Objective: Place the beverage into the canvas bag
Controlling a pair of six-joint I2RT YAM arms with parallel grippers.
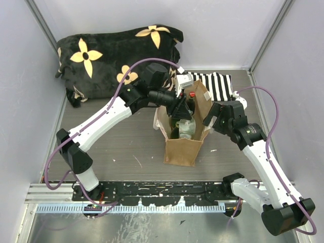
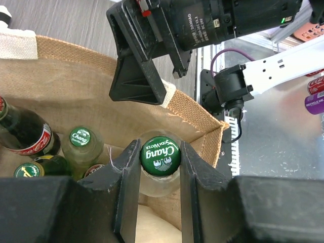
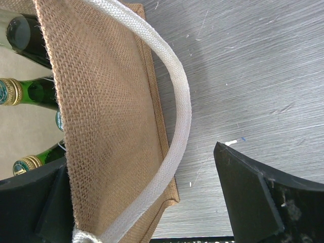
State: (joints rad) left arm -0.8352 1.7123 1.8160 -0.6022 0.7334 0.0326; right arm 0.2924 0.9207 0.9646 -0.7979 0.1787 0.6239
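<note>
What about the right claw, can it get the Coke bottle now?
Probably not. The right claw straddles the bag wall, and the left claw, holding a Chang bottle, crowds the opening above the Coke bottle.

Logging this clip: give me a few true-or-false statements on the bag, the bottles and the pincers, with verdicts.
1. The left pincer grips a green-capped Chang bottle. True.
2. The canvas bag lies flat on its side. False: it stands upright with its mouth open.
3. A Coca-Cola bottle is already in the bag. True.
4. The right pincer is shut on a bottle. False: its jaws stand open astride the bag's wall and white handle.
5. The striped cloth lies between the bag and the arm bases. False: it lies beyond the bag, on the far side.
</note>
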